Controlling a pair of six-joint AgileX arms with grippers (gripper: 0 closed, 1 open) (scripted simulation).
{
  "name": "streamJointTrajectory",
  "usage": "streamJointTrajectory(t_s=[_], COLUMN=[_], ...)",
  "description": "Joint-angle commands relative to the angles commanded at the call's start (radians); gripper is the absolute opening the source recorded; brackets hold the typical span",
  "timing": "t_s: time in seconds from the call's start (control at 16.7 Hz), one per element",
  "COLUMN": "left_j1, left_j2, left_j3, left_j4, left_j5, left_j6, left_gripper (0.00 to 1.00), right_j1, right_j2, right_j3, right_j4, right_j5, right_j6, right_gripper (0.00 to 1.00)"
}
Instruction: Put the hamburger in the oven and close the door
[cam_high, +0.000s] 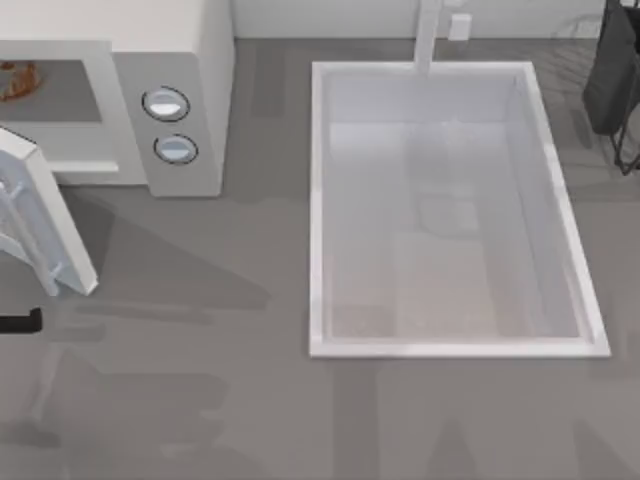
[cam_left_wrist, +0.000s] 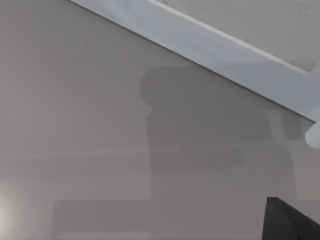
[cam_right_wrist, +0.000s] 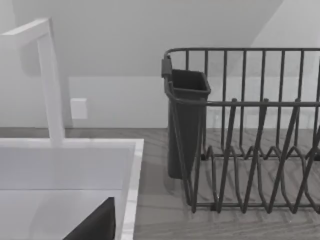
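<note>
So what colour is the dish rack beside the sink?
Dark grey wire, clearest in the right wrist view: dish rack.

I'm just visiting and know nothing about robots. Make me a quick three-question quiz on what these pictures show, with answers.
1. True or false: the door of the oven is shut.
2. Where is the hamburger? A) in the sink B) inside the oven cavity C) on the dish rack
3. Fill in: the oven's side panel carries ___ round knobs.

Key
1. False; it stands swung open at the top view's left.
2. B
3. two
</note>
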Motion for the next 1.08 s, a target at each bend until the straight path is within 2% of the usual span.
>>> streamJointTrajectory(t_s=[0.18, 0.54, 1.08], left_j1=[-0.077, -0.081, -0.105], left_j2=[-0.03, -0.013, 0.364], left_j3=[-0.024, -0.007, 0.193], left_j4=[0.0, 0.01, 0.144], left_j5=[-0.042, -0.042, -0.057], left_j6=[-0.064, -0.068, -0.081], left_gripper=[0.0, 0.0, 0.0], right_j1=[0.0, 0.0, 0.0], right_j2=[0.0, 0.0, 0.0], right_j3=[0.0, 0.0, 0.0], right_j4=[0.0, 0.0, 0.0], right_j5=[0.0, 0.0, 0.0], right_j6=[0.0, 0.0, 0.0], right_gripper=[1.0, 1.0, 1.0])
